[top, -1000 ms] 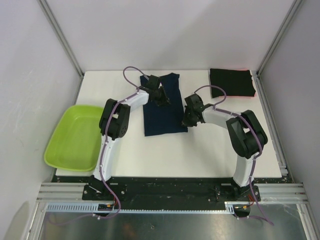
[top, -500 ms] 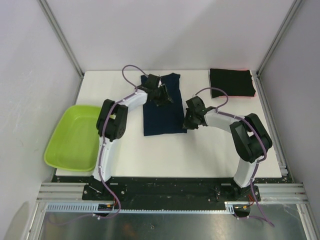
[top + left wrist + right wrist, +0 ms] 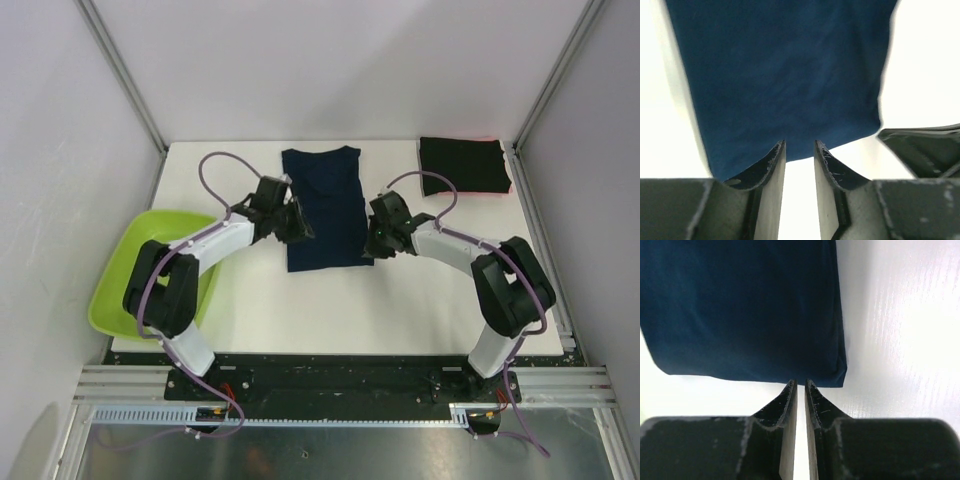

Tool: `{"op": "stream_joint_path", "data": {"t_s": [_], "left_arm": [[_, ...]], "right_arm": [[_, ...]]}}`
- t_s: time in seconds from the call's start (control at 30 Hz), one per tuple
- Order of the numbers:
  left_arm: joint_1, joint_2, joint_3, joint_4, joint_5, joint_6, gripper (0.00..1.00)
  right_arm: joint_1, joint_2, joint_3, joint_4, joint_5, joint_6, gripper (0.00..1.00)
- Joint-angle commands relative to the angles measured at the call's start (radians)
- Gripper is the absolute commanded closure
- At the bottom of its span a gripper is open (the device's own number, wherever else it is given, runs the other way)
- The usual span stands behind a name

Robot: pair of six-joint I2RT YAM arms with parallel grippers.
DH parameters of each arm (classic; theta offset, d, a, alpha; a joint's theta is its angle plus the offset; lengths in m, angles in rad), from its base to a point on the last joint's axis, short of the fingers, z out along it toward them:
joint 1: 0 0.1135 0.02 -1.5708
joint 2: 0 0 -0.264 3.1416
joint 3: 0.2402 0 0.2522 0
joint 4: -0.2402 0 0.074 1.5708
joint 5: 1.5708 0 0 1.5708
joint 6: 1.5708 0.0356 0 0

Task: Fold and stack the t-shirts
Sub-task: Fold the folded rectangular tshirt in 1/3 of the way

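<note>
A dark navy t-shirt lies folded into a long strip in the middle of the table, collar toward the far side; it also fills the left wrist view and the right wrist view. A black t-shirt sits folded at the back right, with a red-pink edge under it. My left gripper is raised above the navy shirt's left edge, jaws apart with only table between them. Low at the shirt's near right corner, my right gripper has its jaws almost together, with nothing seen between them.
A lime-green tub sits at the table's left edge, and the left arm's elbow hangs over it. Metal frame posts and grey walls close in the back and sides. The right gripper's body shows at the right of the left wrist view.
My left gripper has let go near the navy shirt's collar, opened, and drawn back toward me to the shirt's left edge. The left elbow swung out over the tub. The right gripper barely moved.
</note>
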Motion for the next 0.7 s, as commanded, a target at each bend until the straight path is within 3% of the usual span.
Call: {"op": "stream_joint_path", "data": {"t_s": [0.0,0.37,0.67], "left_arm": [[-0.001,0.021,-0.102,0.008,-0.021,0.004,0.68],[0.002,0.020,-0.235,0.009,-0.089,-0.015,0.69],[0.040,-0.168,-0.337,-0.012,-0.077,-0.018,0.64]], "right_arm": [[-0.004,0.047,0.000,-0.014,0.021,-0.019,0.85],[-0.049,0.077,-0.015,-0.067,0.097,-0.026,0.85],[-0.062,-0.038,-0.070,-0.030,0.069,-0.005,0.65]]}}
